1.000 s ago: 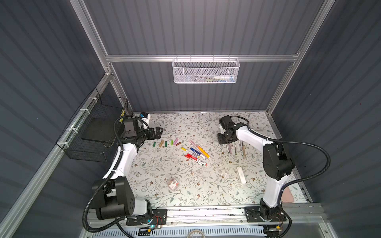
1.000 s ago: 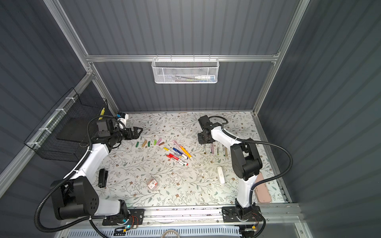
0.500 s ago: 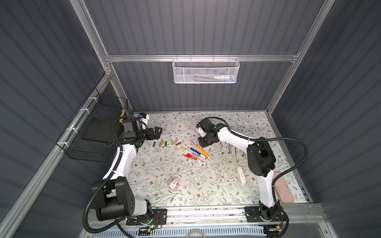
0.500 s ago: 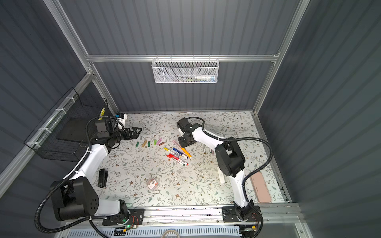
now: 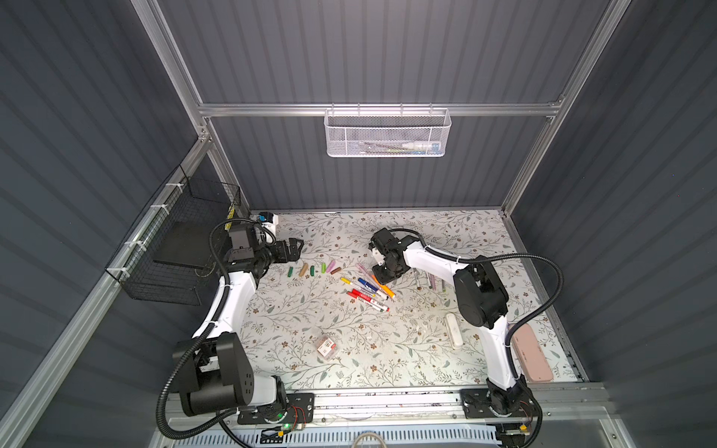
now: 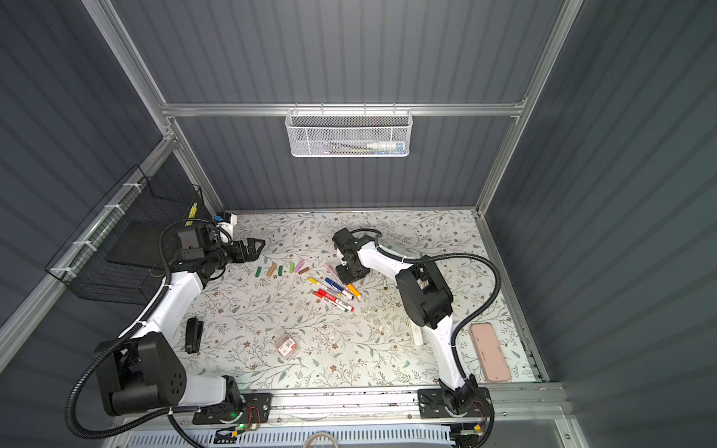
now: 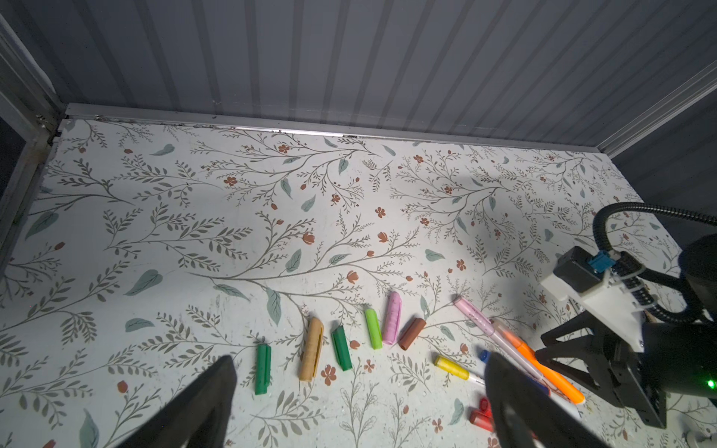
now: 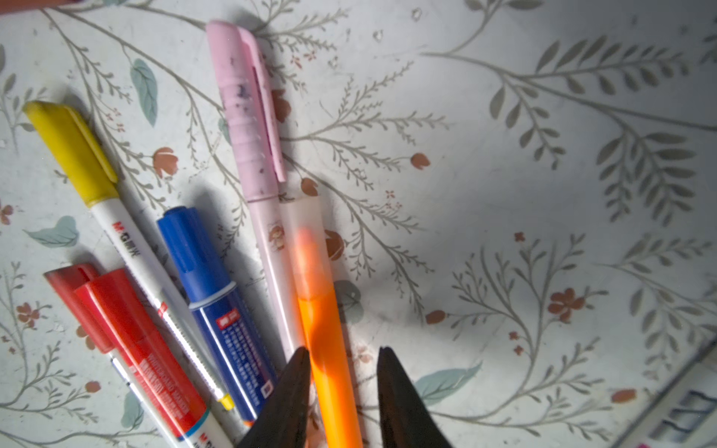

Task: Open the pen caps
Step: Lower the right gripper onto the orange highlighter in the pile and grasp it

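**Right fingers** [image 8: 287,395]: set narrow, not closed. In the right wrist view they straddle the barrel of the orange plastic highlighter pen [image 8: 329,341]. One finger sits at the barrel's edge, and a strip of bare tabletop shows between the barrel and the other. No firm grip is visible. The highlighter's translucent plastic cap [image 8: 306,232] is seated on its tip.

**Left fingers** [image 7: 201,399]: spread wide and empty. They hover above the floral-patterned tabletop [image 7: 232,232], near a row of loose caps.

**Completed:** six short plastic caps lie detached in that row, side by side.
- dark green cap [image 7: 263,368]
- tan cap [image 7: 311,349]
- second green cap [image 7: 341,353]
- lime green cap [image 7: 373,327]
- pink loose cap [image 7: 392,322]
- brown cap [image 7: 412,333]

In a top view, several slim uncapped pen bodies [image 5: 430,281] lie on the far side of the right arm, well apart from the row.

**Remaining:** six pens lie clustered under the right fingers with their caps on.
- yellow cap [image 8: 70,147]
- blue cap [image 8: 190,248]
- two red caps [image 8: 112,298]
- long pink clip cap [image 8: 244,101]
- the translucent cap of the highlighter

**Assessment:** the task is roughly half complete. The step in hand appears to be securing the orange highlighter so that its cap can be pulled off.
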`<act>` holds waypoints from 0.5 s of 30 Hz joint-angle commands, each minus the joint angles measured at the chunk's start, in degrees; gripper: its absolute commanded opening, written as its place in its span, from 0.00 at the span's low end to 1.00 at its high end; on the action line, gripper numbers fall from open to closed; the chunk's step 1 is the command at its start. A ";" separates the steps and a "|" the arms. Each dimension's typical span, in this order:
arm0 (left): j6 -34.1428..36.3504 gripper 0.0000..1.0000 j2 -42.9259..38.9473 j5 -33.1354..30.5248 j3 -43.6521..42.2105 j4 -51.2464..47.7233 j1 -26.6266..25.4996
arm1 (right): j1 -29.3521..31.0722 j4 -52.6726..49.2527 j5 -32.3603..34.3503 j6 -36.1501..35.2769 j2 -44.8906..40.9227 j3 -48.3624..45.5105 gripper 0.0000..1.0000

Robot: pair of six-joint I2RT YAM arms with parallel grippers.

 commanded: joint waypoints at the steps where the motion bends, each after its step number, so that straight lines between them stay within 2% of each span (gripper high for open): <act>1: -0.76 1.00 -1.09 1.22 -0.55 0.07 0.33 | 0.18 -1.77 1.51 -0.48 1.13 -1.15 0.28; 11: -1.14 1.00 -1.11 1.40 -0.24 -0.13 0.42 | -0.11 -0.48 3.03 -0.79 0.48 -5.64 0.25; 15: -1.29 1.00 -1.08 1.54 -0.53 0.19 0.42 | -0.38 0.05 4.30 -0.69 -0.02 -6.84 0.18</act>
